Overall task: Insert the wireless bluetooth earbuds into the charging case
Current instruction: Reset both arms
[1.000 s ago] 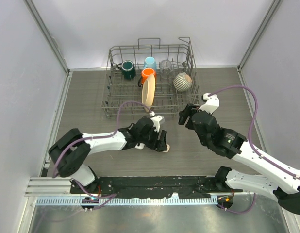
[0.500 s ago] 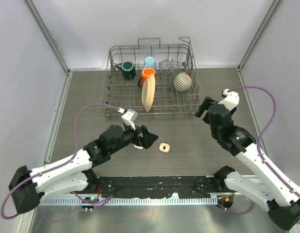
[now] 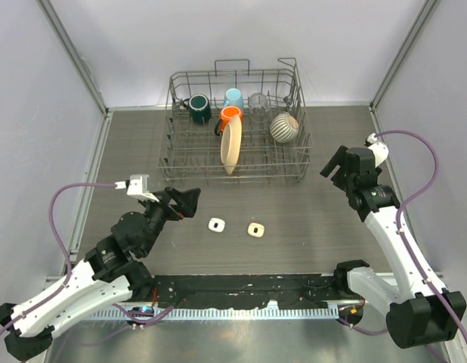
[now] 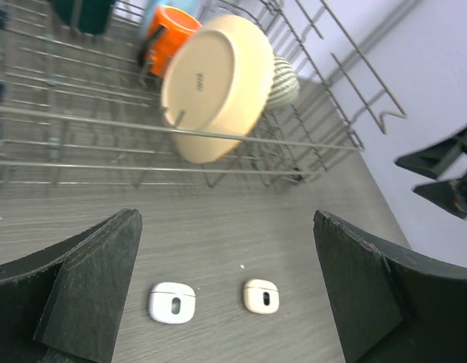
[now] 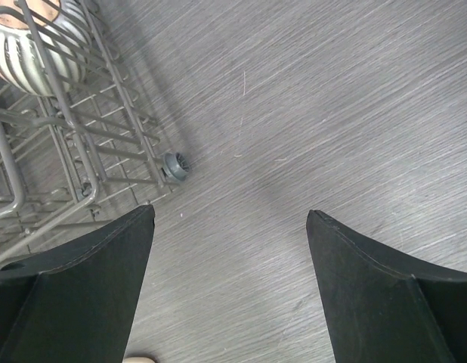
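Wide open and empty, the left end effector (image 3: 190,203) hangs in front of the dish rack's (image 3: 282,159) left corner, while the right end effector (image 3: 333,162), fingers also spread with nothing between them, sits just off the rack's right side. The white charging case (image 3: 216,224) and the cream charging case (image 3: 255,230) lie side by side on the desk (image 3: 332,227) in front of the rack. The earbuds are too small to make out.
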`<state>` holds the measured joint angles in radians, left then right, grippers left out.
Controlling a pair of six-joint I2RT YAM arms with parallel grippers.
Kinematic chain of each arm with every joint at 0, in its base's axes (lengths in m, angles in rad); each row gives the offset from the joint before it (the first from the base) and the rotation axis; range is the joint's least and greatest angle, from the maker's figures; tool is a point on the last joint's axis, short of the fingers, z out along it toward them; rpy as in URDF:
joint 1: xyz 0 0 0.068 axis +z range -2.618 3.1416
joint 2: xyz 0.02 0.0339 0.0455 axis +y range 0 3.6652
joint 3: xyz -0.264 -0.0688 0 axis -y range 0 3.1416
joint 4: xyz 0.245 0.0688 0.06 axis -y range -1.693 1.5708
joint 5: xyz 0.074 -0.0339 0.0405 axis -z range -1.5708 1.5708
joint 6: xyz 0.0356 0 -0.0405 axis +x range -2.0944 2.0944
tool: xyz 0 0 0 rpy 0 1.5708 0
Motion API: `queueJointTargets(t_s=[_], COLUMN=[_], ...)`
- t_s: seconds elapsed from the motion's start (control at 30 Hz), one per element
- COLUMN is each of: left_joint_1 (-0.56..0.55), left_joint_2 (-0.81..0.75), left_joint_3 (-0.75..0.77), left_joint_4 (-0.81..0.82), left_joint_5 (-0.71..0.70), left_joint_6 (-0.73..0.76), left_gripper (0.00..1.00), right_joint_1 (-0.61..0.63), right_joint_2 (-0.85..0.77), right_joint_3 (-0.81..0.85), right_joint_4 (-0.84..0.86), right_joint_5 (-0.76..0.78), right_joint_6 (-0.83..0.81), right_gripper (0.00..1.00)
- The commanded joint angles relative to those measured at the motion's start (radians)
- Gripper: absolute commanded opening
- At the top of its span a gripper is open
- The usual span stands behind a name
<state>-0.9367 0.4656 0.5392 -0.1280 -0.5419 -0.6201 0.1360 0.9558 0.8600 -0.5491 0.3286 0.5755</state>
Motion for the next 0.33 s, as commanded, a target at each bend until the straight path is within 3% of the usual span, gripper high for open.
queueJointTargets(t_s=[0.0, 0.3], left_joint_1=[-0.004, -0.004], left_joint_2=[-0.021, -0.056], left_joint_3=[0.061, 0.071], left_joint_4=[-0.116, -0.071], left_joint_5=[-0.191, -0.228], left_joint_6=[-0.001, 0.103], left_gripper=[1.0, 1.0], right_joint_1=[-0.006, -0.004], right_joint_2=[-0.015, -0.017], right_joint_3=[0.037, 0.034], right_joint_4=[0.049, 0.066], right_joint_5=[0.042, 0.111], right_joint_6=[0.029, 0.034], right_gripper=[0.87, 0.87])
